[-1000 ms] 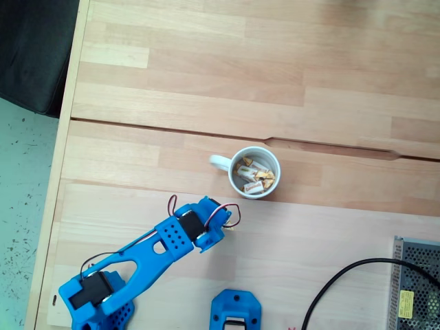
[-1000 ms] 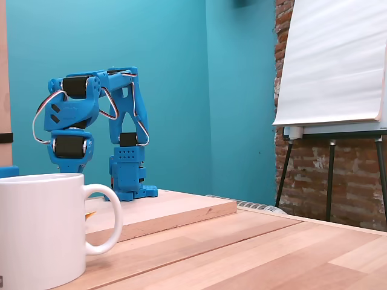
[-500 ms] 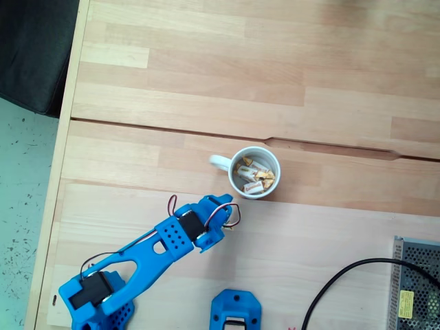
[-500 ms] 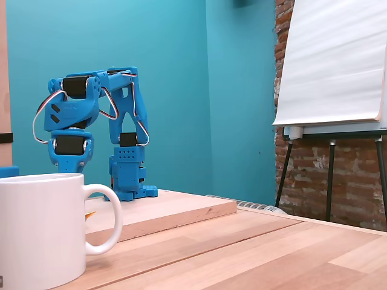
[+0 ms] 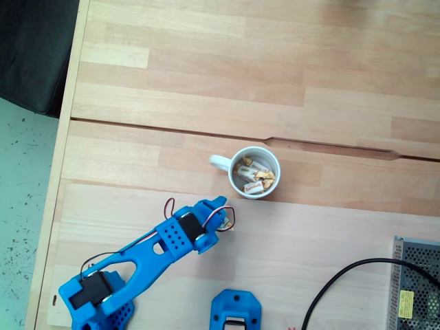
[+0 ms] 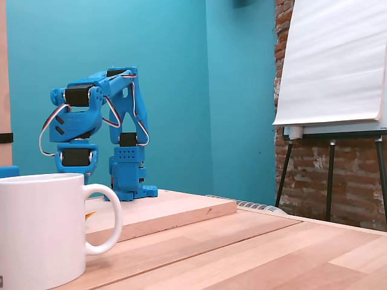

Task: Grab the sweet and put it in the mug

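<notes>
The white mug stands on the wooden table with its handle to the left in the fixed view from above, and several wrapped sweets lie inside it. My blue arm reaches in from the lower left. Its gripper points down over the board, just below and left of the mug, with the fingers hidden under the wrist. A small yellow tip peeks out beside it. In the side fixed view the mug covers the gripper's lower part, and an orange-yellow sweet end shows behind the handle.
A black cable and a metal mesh box sit at the lower right, and a blue part is at the bottom edge. The table's edge runs down the left. The arm stands on a raised board. An easel stands beyond.
The wrist has sunk lower toward the board and drawn slightly left and away from the mug. The mug and the sweets in it have not moved.
</notes>
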Motion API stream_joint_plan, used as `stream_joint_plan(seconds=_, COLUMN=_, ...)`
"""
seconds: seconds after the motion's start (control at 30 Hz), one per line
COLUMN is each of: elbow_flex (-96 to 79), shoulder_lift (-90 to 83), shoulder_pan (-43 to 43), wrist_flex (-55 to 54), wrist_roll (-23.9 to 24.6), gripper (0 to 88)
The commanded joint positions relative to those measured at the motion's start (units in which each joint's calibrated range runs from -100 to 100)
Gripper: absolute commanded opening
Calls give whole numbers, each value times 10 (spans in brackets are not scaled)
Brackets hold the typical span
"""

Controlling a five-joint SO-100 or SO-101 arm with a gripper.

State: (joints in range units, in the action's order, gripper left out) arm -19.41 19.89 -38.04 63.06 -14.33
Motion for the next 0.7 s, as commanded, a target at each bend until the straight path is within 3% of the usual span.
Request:
stream_joint_plan(seconds=0.0, elbow_flex=4, shoulder_lift=-17, shoulder_pan=-4, wrist_flex=3, wrist_roll=-2, gripper=335)
stream_joint_plan(seconds=0.67, elbow_flex=7, shoulder_lift=-14, shoulder_pan=-5, wrist_flex=-7, wrist_roll=-3, gripper=334)
